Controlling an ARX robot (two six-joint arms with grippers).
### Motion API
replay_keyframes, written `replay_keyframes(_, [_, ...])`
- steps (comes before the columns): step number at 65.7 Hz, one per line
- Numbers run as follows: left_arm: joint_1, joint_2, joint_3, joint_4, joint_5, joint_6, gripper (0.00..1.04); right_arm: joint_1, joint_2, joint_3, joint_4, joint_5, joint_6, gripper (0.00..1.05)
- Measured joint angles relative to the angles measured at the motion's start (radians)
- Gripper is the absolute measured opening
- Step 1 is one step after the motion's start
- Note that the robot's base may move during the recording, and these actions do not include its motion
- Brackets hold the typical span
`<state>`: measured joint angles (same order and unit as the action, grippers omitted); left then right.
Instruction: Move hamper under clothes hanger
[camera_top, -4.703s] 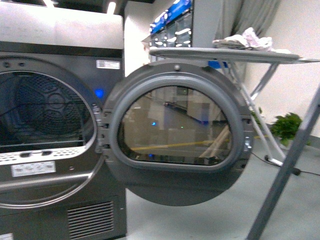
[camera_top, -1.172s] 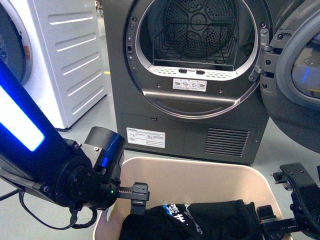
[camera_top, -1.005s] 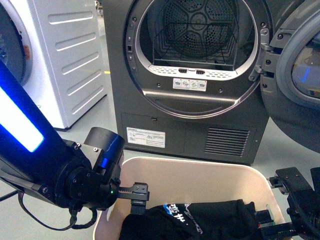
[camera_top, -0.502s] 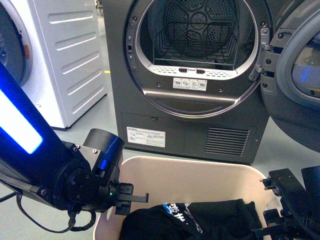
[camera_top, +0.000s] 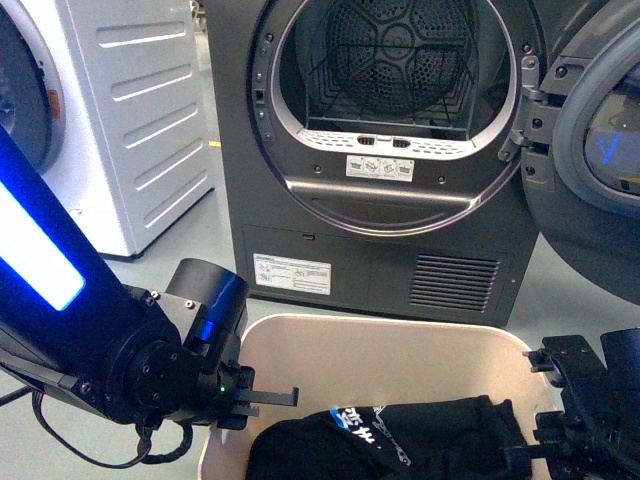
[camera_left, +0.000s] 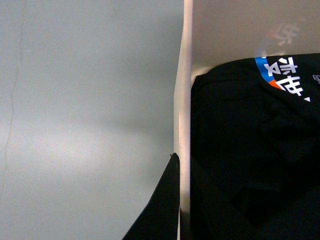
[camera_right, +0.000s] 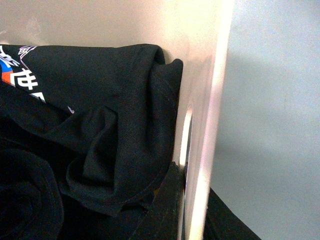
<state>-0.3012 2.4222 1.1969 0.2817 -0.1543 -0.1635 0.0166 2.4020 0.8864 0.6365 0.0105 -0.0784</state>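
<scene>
The beige hamper (camera_top: 400, 345) stands on the floor right in front of me, low in the front view, with a black printed garment (camera_top: 390, 445) inside. My left gripper (camera_top: 238, 398) is shut on its left wall. My right gripper (camera_top: 545, 448) is shut on its right wall. In the left wrist view the hamper's rim (camera_left: 184, 90) runs between the jaws of the left gripper (camera_left: 182, 172), one dark finger (camera_left: 162, 205) on its outer side. In the right wrist view the right gripper (camera_right: 192, 187) clamps the hamper wall (camera_right: 212, 100) beside a slot handle. The clothes hanger is out of view.
A dark grey dryer (camera_top: 330, 230) stands just behind the hamper, its drum open and its round door (camera_top: 600, 140) swung out to the right. A white washing machine (camera_top: 130, 110) is at the left. Grey floor (camera_left: 85, 110) lies outside the hamper's walls.
Some seconds ago the view faced the dryer door, an ironing board and a slanted metal leg; now it looks down at the hamper. In the last second the hamper and both grippers shifted slightly right.
</scene>
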Motion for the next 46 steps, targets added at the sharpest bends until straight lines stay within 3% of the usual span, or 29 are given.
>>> replay_keyframes(46, [0.017,-0.079,-0.032,-0.012,0.007,0.025,0.04,-0.002,-0.074,-0.041,-0.005,-0.027,0.013,0.04])
